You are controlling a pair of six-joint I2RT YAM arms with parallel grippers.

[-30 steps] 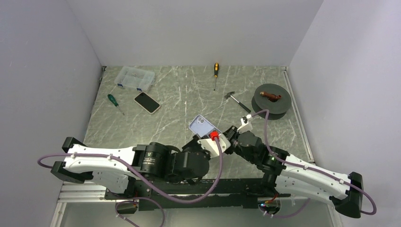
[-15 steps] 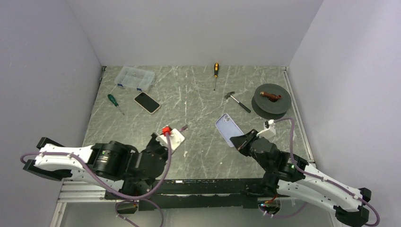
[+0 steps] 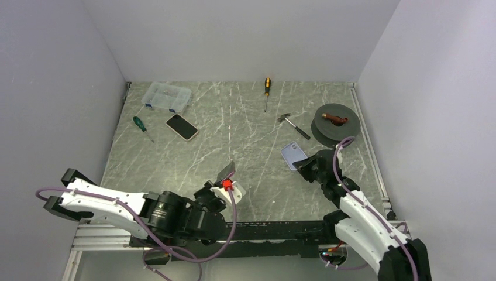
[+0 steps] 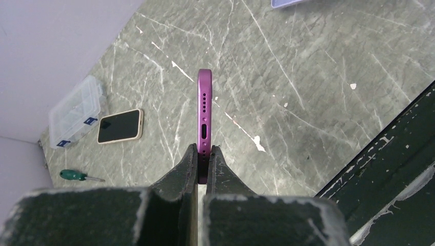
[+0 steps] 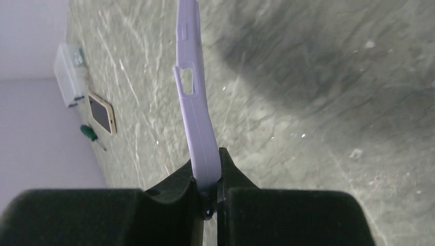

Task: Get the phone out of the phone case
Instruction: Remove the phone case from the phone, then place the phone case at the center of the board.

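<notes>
Your left gripper [image 4: 203, 154] is pressed together on the purple phone [image 4: 204, 113], pinching it across its two flat faces so that it stands on edge above the table [image 3: 193, 158], the port and speaker holes turned toward the wrist camera; that thin-wise grip looks chosen to leave the rim free, so a case could slide off. Your right gripper [image 5: 208, 169] is likewise clamped, on one end of the lavender phone case [image 5: 192, 102], which stands out from the fingers and shows an open cut-out in its side wall; it appears empty. The two arms hold their pieces well apart, the phone at the near middle, the case to the right, so I judge the separation done and only the setting-down left. The surface is grey-green marbled stone with pale veins and scuffs; on it lie a second phone [image 3: 182, 126], a clear box [image 3: 167, 96], a green screwdriver [image 3: 140, 126], an orange screwdriver [image 3: 267, 91], a hammer [image 3: 292, 124] and a dark spool [image 3: 333, 124]; plain pale walls [image 3: 245, 35] close three sides.
</notes>
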